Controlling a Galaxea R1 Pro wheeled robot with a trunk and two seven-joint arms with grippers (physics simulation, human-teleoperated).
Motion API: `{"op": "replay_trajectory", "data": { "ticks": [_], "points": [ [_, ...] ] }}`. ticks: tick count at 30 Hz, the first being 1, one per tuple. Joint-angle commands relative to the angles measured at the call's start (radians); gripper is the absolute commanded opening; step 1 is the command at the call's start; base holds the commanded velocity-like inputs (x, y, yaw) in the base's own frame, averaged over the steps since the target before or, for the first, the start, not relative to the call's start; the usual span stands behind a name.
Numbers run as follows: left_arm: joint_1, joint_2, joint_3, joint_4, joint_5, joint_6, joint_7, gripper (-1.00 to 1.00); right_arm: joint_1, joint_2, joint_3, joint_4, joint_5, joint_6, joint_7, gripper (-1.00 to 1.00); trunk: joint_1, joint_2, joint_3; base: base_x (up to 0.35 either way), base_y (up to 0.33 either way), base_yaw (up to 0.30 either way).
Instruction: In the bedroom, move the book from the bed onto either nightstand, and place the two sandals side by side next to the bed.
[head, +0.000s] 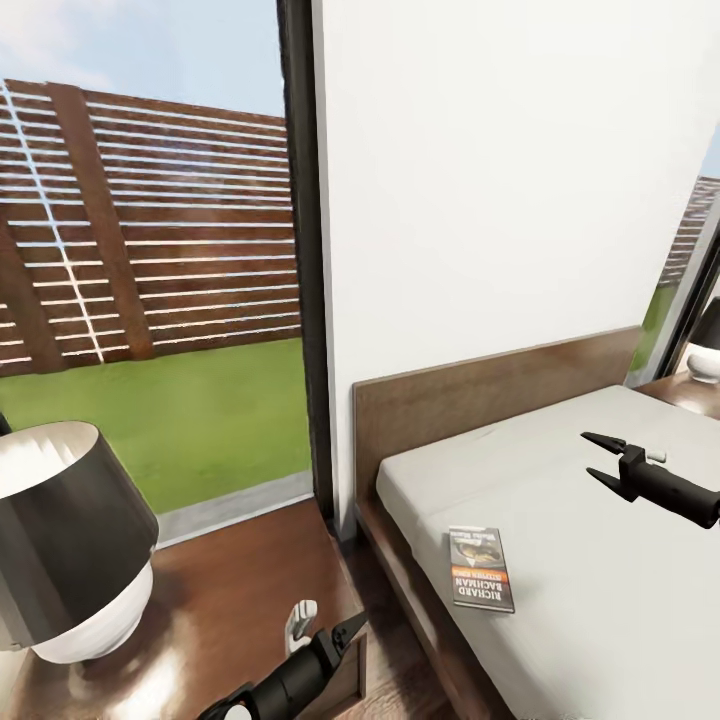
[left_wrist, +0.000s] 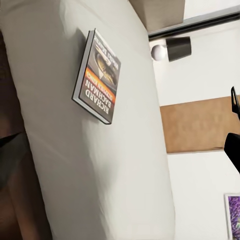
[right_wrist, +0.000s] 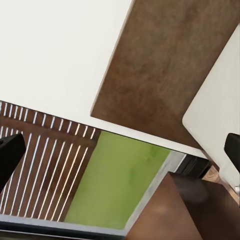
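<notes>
- The bed (head: 600, 560) takes up your lower right, with its headboard (head: 480, 385) along the white wall. You're parked at its near corner — no need to roll closer before reaching.
- The nightstand (head: 230, 590) sits at your seven o'clock, just beside the bed frame. Its top is dark and glossy, and a lamp (head: 65, 535) crowds the left part. Plan to set down on the bare right-hand part, away from the shade.
- Your right tool (head: 598, 458) hovers over the mattress at about three o'clock, fingers spread and empty. It's well apart from the target; swing it back toward five o'clock and come down flat, since a book on soft bedding wants one finger slid under an edge.
- Your left tool (head: 338, 628) hangs over the nightstand's right edge at six o'clock. Its fingers stand open.
- The book (head: 481, 568) lies flat near the mattress's left edge, untouched.
- The cover (left_wrist: 99, 77) reads "RICHARD BACHMAN" in white beside an orange band — smaller lettering is too blurred to read.
</notes>
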Motion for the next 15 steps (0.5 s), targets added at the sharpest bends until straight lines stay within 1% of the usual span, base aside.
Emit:
{"op": "replay_trajectory", "data": {
  "ticks": [1,11,15],
  "points": [
    [0.0,0.0,0.001,0.0,0.009,0.008,0.001,1.0,-0.001,0.0,-0.004,0.0,0.003,0.005,0.004,1.0,0.004,-0.008,-0.004,0.0,0.0,0.0],
    [0.0,-0.002,0.0,0.0,0.009,0.008,0.001,1.0,-0.001,0.0,-0.004,0.0,0.003,0.005,0.004,1.0,0.042,-0.078,-0.036,0.0,0.0,0.0],
    [0.0,-0.001,0.0,0.0,0.009,0.008,0.0,1.0,-0.001,0.0,-0.004,0.0,0.003,0.005,0.004,1.0,0.042,-0.078,-0.036,0.0,0.0,0.0]
  ]
}}
